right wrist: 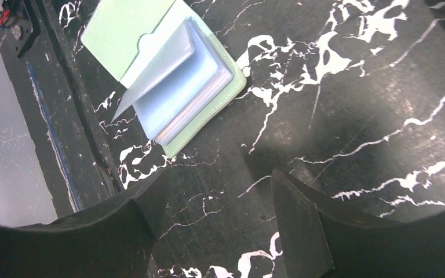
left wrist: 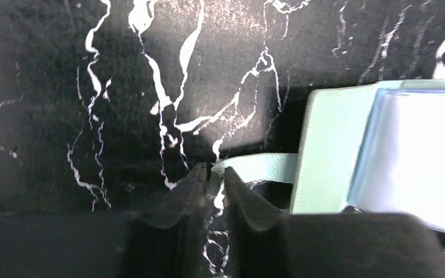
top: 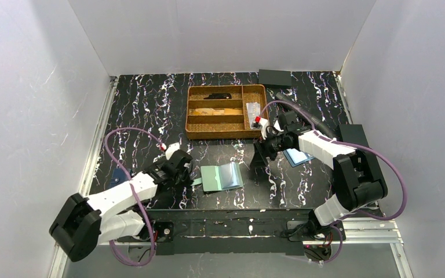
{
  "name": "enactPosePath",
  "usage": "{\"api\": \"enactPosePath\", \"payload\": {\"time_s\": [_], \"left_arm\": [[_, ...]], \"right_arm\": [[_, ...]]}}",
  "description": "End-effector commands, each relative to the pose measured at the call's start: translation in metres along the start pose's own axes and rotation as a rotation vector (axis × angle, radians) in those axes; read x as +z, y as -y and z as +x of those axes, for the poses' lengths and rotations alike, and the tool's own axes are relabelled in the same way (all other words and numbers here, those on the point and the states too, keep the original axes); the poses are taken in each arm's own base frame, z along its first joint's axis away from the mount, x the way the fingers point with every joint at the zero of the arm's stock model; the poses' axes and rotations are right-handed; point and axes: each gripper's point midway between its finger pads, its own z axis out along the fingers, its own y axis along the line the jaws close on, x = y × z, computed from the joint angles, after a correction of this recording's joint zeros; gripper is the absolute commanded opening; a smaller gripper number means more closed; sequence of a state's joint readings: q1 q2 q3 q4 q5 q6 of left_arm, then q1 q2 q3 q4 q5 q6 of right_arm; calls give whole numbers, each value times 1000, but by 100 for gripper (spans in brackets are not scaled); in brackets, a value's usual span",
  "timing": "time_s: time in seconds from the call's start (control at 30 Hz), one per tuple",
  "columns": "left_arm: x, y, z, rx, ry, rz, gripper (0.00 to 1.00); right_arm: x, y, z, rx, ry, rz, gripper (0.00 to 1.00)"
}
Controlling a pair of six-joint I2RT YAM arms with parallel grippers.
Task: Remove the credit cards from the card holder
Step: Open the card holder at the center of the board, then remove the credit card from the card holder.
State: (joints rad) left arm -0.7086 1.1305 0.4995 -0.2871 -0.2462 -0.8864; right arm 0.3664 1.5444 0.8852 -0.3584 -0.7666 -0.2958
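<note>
The teal-green card holder (top: pixel 222 176) lies open on the black marbled table, its clear pocket panels up. It also shows in the left wrist view (left wrist: pixel 330 156) and the right wrist view (right wrist: pixel 168 75). My left gripper (top: pixel 188 174) (left wrist: pixel 216 174) is shut on the holder's small side tab (left wrist: pixel 255 167) at the holder's left edge. My right gripper (top: pixel 261 153) (right wrist: pixel 219 176) is open and empty, over bare table to the right of the holder. The pockets look pale; I see no orange-gold card. A small dark blue flat piece (top: pixel 115 179) lies near the left edge, partly hidden by my left arm.
A wicker tray (top: pixel 188 113) with compartments and small items stands at the back centre. A black flat box (top: pixel 274 77) lies behind it. A light blue holder (top: pixel 297 156) lies under my right arm. White walls close in the table.
</note>
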Motion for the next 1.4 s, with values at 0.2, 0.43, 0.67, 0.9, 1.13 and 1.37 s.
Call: {"api": "enactPosePath", "payload": {"time_s": [0.2, 0.43, 0.67, 0.9, 1.13, 1.37], "left_arm": [[-81, 32, -40, 47, 164, 287, 60], [-126, 108, -25, 127, 69, 748, 72], [-110, 152, 12, 356, -15, 634, 70], [-54, 150, 16, 487, 62, 228, 77], [-1, 153, 18, 573, 52, -16, 80], [14, 143, 22, 518, 30, -52, 76]], "right_arm": [[6, -10, 1, -86, -32, 0, 71], [7, -10, 0, -85, -32, 4, 70], [7, -8, 1, -84, -37, 14, 70], [7, -4, 2, -80, -45, 28, 70], [8, -1, 4, -73, -55, 38, 70], [8, 0, 4, -69, -58, 39, 70]]}}
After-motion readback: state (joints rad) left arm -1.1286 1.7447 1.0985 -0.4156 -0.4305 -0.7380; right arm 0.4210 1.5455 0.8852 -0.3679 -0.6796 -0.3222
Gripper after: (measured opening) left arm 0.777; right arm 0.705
